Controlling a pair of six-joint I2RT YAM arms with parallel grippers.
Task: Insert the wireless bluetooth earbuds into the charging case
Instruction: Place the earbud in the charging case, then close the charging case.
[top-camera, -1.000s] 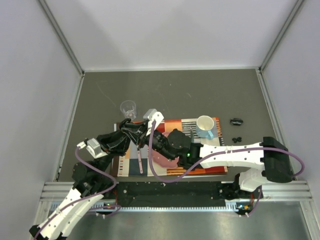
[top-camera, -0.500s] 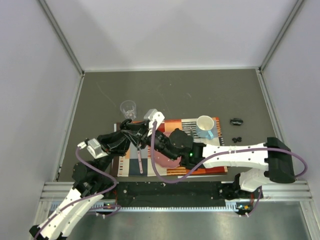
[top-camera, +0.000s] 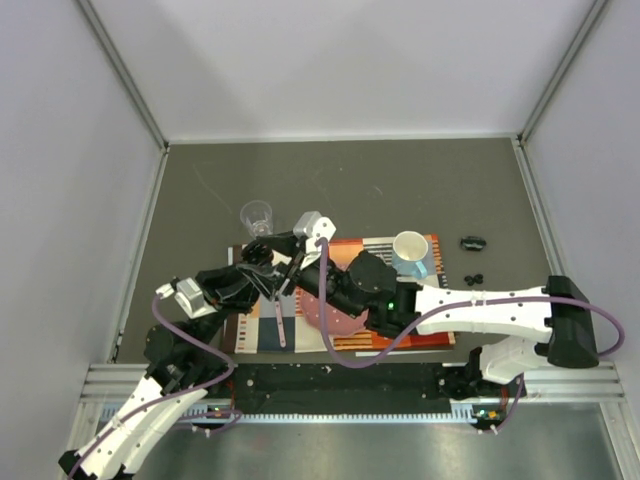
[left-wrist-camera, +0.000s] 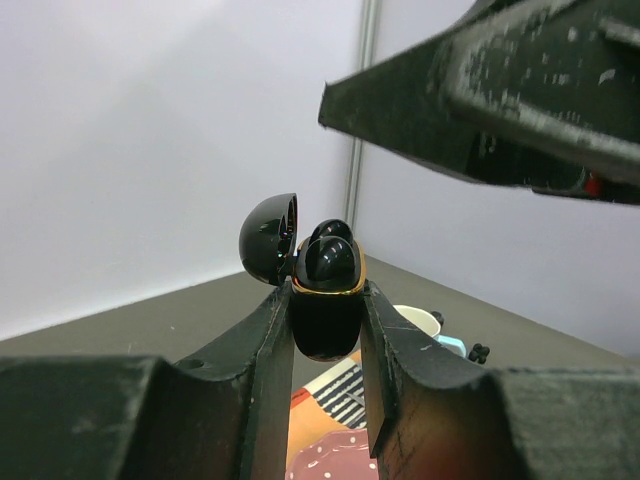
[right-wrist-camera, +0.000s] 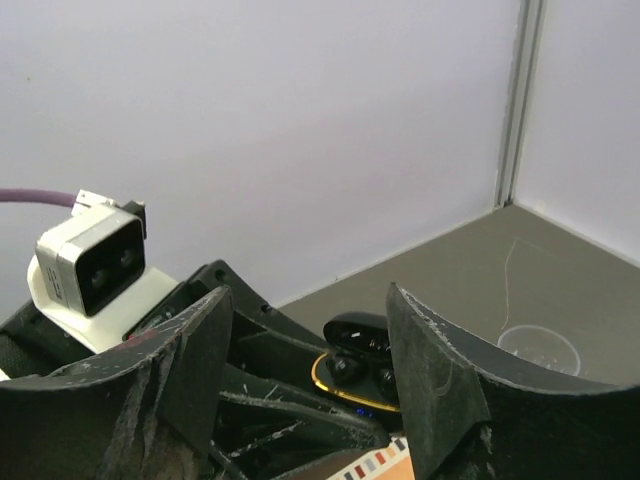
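In the left jaws' clench the charging case (left-wrist-camera: 325, 320) stands upright; right jaws released.

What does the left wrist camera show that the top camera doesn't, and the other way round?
Only the left wrist view: the case clamped between the left gripper's fingers, its lid open and two glossy earbuds seated inside. From above, the grippers hide that. Only the top view: a clear glass standing beyond the arms. Both: the mug and the striped mat.
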